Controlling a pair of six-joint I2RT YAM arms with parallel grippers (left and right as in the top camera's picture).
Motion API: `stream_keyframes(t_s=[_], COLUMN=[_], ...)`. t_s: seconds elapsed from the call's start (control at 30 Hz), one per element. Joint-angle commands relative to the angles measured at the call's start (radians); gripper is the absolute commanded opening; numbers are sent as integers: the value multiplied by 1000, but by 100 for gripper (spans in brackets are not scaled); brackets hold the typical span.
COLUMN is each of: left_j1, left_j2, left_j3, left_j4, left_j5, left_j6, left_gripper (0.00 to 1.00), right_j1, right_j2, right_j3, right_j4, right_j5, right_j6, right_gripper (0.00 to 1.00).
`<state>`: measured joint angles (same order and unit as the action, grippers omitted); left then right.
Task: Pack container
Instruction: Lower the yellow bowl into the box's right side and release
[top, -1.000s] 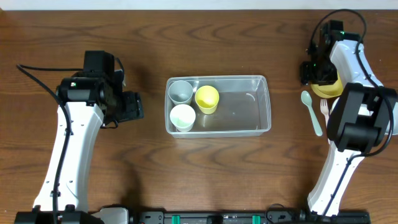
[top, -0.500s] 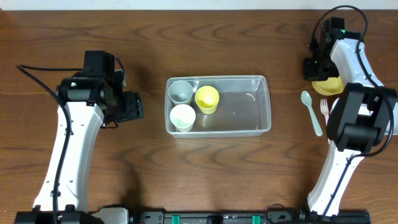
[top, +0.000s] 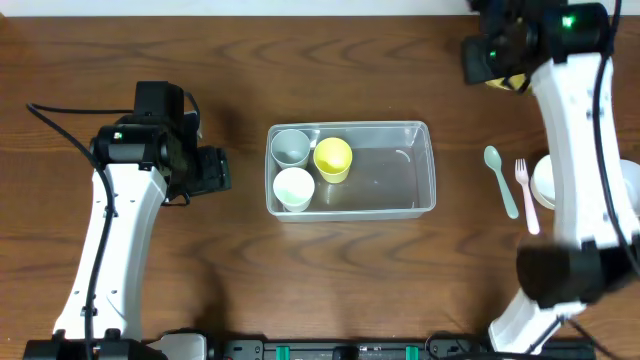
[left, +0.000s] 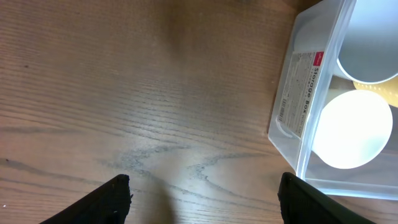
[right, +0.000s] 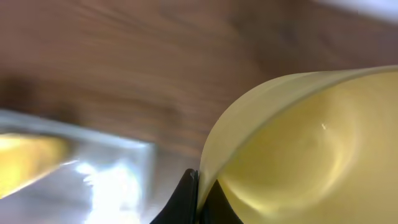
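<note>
The clear plastic container (top: 420, 165) sits mid-table and holds a grey-white cup (top: 291, 147), a yellow cup (top: 333, 158) and a white cup (top: 294, 187). Its right half is bare. My right gripper (top: 488, 55) is high at the far right, beyond the container's right end. It is shut on the rim of a yellow bowl (right: 298, 149), pinched at the jaws (right: 199, 194). The blurred container (right: 93, 180) shows below it. My left gripper (top: 215, 170) is open and empty left of the container. Its fingers (left: 205, 202) hang over bare wood beside the container's labelled end (left: 305, 93).
A mint spoon (top: 500, 180) and a pink fork (top: 525, 195) lie right of the container. A white bowl (top: 546, 180) sits next to them, partly hidden by my right arm. Dark wood table all around.
My right gripper has lifted the yellow bowl off the table and swung up and to the left with it. The white bowl is still partly hidden by my right arm. The left arm has not moved.
</note>
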<state>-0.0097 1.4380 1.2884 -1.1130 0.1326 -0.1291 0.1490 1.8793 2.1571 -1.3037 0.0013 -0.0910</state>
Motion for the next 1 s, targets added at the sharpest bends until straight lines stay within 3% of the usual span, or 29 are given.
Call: stream_keyframes(t_s=[0.0, 0.17, 0.37, 0.67, 0.8, 0.97], left_j1=[-1, -1, -1, -1, -1, -1], left_j2=[-7, -7, -7, -7, -7, -7], left_j3=[2, 2, 2, 2, 2, 2], left_j4=[1, 0, 0, -4, -8, -18], left_j5=[10, 10, 10, 10, 10, 10], left_j6=[17, 17, 17, 17, 17, 17], left_gripper=[77, 77, 77, 77, 77, 77], right_j1=[122, 285, 389, 364, 341, 315], right_j2=[-22, -6, -2, -2, 0, 4], right_j3=[3, -62, -301, -674, -742, -758], right_j4=[-50, -81, 25, 348, 441, 473], right_j5=[-32, -32, -32, -32, -31, -28], right_j6=[10, 68, 142, 140, 98, 93], right_gripper=[1, 1, 1, 1, 1, 25])
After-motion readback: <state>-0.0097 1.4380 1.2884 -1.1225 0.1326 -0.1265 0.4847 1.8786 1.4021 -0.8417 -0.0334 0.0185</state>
